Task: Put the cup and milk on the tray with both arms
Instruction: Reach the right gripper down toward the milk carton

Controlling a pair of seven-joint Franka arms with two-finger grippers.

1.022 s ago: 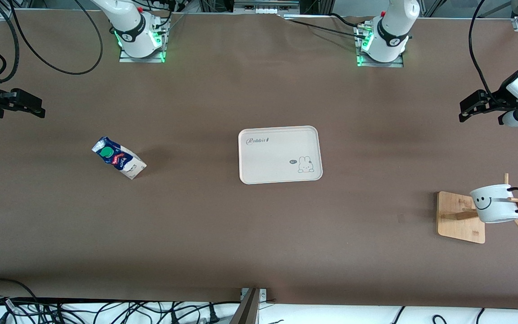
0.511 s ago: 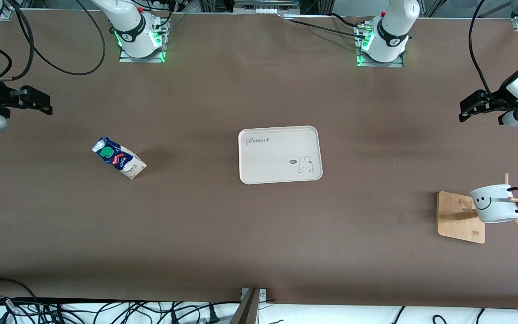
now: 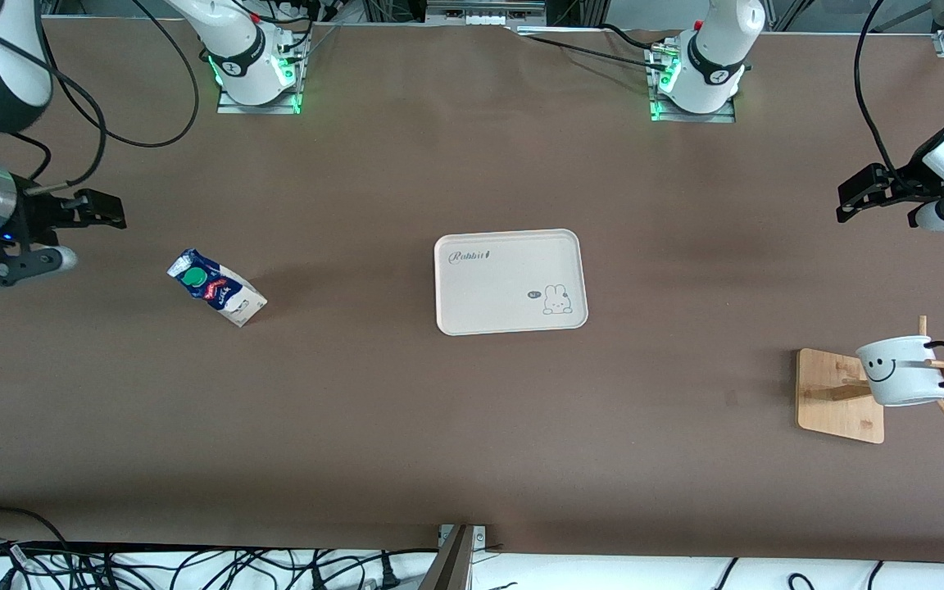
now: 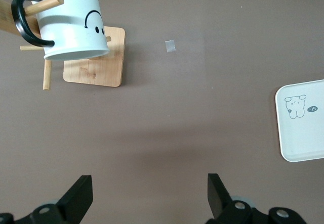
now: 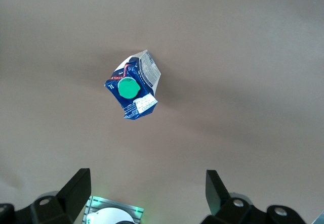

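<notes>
Right gripper [image 3: 99,211] has swung in from the table's edge at the right arm's end toward the milk [image 3: 216,288] since a second ago; nothing else moved. It hangs over bare table near the carton, not over it, fingers spread wide, holding nothing. Much of that arm is cut off by the front view's edge. In the right wrist view only the two finger tips [image 5: 76,189] show, with the milk [image 5: 133,86] between and well apart from them.

Milk stands on the table toward the right arm's end, green cap up, apart from everything. Whether it is upright or leaning is hard to tell.

Tray [image 3: 510,281] lies flat mid-table with nothing on it. Left wrist view catches just one end of it [image 4: 304,123], rest cropped.

Cup [image 3: 901,370] hangs sideways by its black handle on a peg of the wooden rack [image 3: 837,393], at the left arm's end, nearer the front camera than the tray. Smiley face partly visible; rack pegs partly hidden by the cup.

Left gripper [image 3: 865,195] waits over bare table at the left arm's end, fingers wide open, empty; its arm is cut off at the frame edge. In its wrist view the finger tips [image 4: 78,196] show at the edge, cup [image 4: 71,24] well apart.
</notes>
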